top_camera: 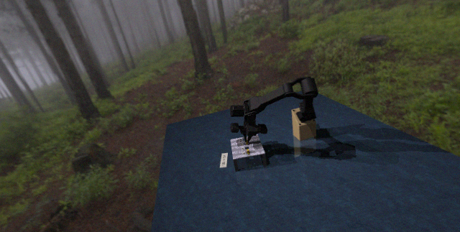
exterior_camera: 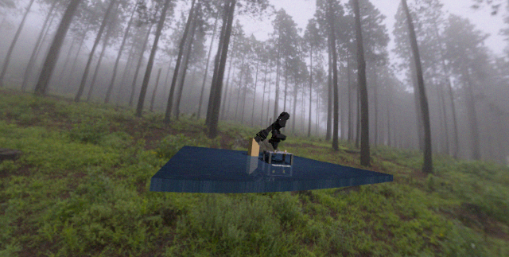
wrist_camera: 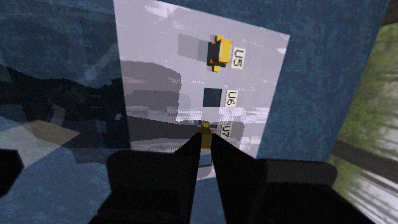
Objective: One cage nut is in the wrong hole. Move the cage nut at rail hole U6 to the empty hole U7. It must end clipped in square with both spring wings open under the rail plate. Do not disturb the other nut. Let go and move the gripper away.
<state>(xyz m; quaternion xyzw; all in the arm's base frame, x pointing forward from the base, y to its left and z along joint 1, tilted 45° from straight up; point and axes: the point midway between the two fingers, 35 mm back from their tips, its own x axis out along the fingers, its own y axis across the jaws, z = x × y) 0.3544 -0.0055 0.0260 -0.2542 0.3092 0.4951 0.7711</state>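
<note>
Surface (top_camera: 287,182) (exterior_camera: 207,171): mottled dark blue. Rail plate (wrist_camera: 150,45) (top_camera: 238,151): pale grey, white streaks. 2 cage nuts (wrist_camera: 220,51) (wrist_camera: 206,140): yellow-orange. Fingers: black. Arm block (top_camera: 304,131) (exterior_camera: 253,148): tan.

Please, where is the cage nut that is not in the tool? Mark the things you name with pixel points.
In the wrist view, it sits at the plate's upper part, beside the U5 label (wrist_camera: 238,58).

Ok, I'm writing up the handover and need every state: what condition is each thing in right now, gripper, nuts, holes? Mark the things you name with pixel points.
Gripper (top_camera: 247,142) (wrist_camera: 205,136): shut on the held cage nut.
Held cage nut (wrist_camera: 206,142): between the fingertips, beside the U7 label; seating cannot be told.
Other cage nut (wrist_camera: 222,52): at U5, ungripped.
Hole U6 (wrist_camera: 212,97): empty.
Hole U7: hidden by nut and fingers.
Rail plate (top_camera: 238,151) (wrist_camera: 150,45): raised above the table.
</note>
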